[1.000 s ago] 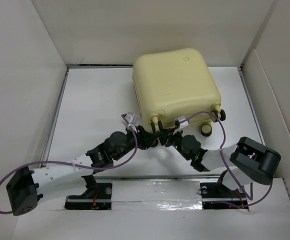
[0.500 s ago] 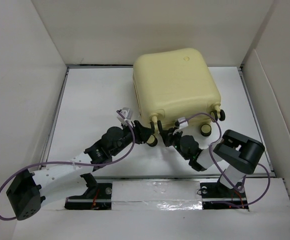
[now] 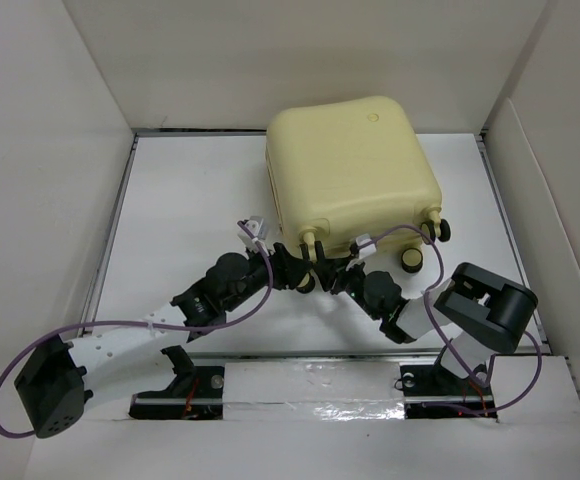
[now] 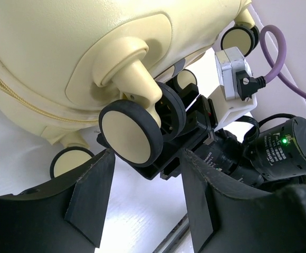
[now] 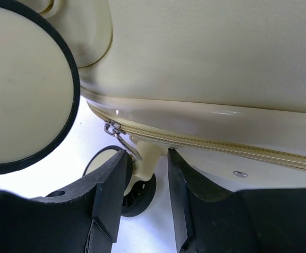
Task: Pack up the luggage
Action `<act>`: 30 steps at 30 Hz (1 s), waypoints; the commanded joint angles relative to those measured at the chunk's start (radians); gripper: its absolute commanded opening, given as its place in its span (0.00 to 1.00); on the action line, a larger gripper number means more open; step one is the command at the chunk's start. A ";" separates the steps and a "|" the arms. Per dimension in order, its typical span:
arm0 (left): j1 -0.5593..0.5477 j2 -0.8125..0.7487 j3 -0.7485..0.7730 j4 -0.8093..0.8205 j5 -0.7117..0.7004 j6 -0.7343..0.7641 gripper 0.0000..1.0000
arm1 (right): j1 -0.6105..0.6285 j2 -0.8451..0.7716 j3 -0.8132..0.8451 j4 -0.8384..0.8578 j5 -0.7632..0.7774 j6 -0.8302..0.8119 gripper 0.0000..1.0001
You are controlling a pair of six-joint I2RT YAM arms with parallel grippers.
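Observation:
The luggage (image 3: 355,170) is a pale-yellow suitcase lying closed at the back of the table, its wheels facing the arms. My left gripper (image 3: 303,272) is open just below a near caster wheel (image 4: 132,132), which sits above the gap between its fingers (image 4: 92,195). My right gripper (image 3: 332,272) is open under the suitcase's near edge. Its fingers (image 5: 111,184) stand on either side of a metal zipper pull (image 5: 118,138) and a caster stem behind it. The zipper (image 5: 221,145) runs closed along the shell. A large wheel (image 5: 21,89) fills the upper left of the right wrist view.
White walls enclose the table on the left, back and right (image 3: 50,180). The two grippers are nearly touching; the right gripper's body (image 4: 195,132) and its purple cable (image 4: 279,63) show close by in the left wrist view. Other wheels (image 3: 411,260) stick out at the suitcase's near right.
The left gripper has moved slightly beside the suitcase's near wheels. The right arm's elbow has swung left and folded in. The suitcase has not moved.

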 commanded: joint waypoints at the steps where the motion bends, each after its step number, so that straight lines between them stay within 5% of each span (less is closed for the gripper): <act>1: 0.003 0.009 0.050 0.052 0.013 0.013 0.49 | 0.002 -0.016 0.016 0.278 -0.005 -0.040 0.43; 13: 0.003 0.039 0.064 0.081 0.014 0.021 0.45 | 0.011 -0.078 0.043 0.275 -0.033 -0.051 0.34; 22: 0.003 0.055 0.064 0.097 0.024 0.018 0.42 | 0.011 0.010 0.085 0.366 -0.023 -0.023 0.11; 24: 0.003 0.067 0.069 0.100 0.025 0.018 0.38 | 0.011 0.010 0.073 0.384 0.003 -0.014 0.01; 30: 0.003 0.121 0.102 0.153 0.059 0.013 0.20 | 0.046 -0.038 0.016 0.409 0.069 0.003 0.00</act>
